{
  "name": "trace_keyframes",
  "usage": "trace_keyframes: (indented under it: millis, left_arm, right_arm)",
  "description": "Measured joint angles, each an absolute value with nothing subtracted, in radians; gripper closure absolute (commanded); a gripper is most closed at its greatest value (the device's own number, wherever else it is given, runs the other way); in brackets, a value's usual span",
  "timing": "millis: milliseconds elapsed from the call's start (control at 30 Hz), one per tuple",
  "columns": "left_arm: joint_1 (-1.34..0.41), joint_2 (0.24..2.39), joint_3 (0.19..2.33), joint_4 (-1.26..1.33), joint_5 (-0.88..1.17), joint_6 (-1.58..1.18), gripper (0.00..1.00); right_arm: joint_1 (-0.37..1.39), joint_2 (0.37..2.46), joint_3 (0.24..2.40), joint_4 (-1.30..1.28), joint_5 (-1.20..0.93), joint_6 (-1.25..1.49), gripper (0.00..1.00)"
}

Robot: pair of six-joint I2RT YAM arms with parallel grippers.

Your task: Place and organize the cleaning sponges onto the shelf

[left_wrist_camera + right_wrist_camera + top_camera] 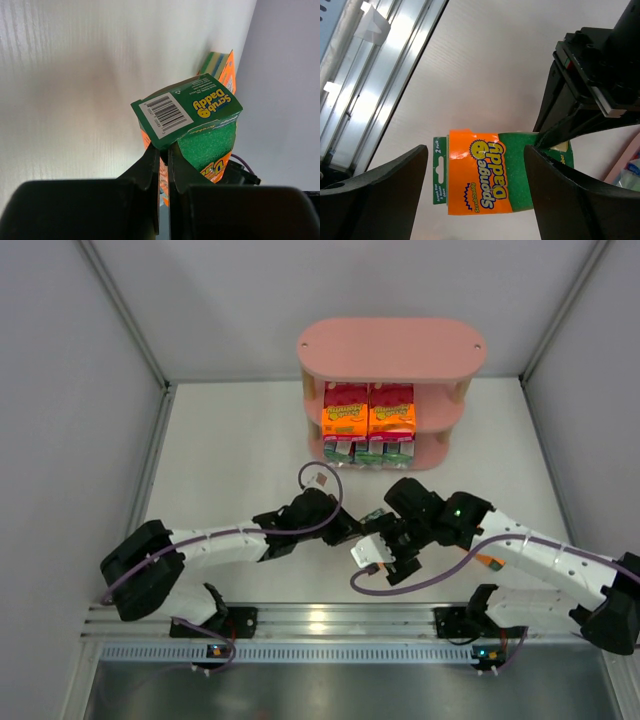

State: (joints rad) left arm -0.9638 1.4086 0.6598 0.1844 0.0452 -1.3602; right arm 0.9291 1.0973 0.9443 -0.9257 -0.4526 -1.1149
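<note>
Left gripper (pixel 162 150) clamped on green-and-orange sponge pack (pixel 200 120); right gripper (pixel 475 150) spread wide, pack between its fingers.

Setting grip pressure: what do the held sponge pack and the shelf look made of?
Sponge pack: porous matte green foam in a printed card sleeve with folded edges. Shelf: smooth pink boards, painted wood or plastic, unclear; pale posts look wooden.

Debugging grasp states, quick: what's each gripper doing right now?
Left gripper: closed, pinching the edge of the green-and-orange sponge pack.
Right gripper: open, fingers either side of that same pack, not clamped on it.
</note>
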Motion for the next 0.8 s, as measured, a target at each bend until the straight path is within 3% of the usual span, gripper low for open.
trace_keyframes:
  millis: [433,800]
  left_arm:
    - [-0.882,1.352,0.627,0.157,0.063,-1.381,1.0]
    - [-0.871,1.35,0.627,0.133,0.078,-1.384,1.0]
  right_arm:
    - [1.04,1.12,0.895,-0.862,-0.159,-1.106,0.23]
    - [1.079,1.129,0.843,-0.756,-0.045,-1.126,0.23]
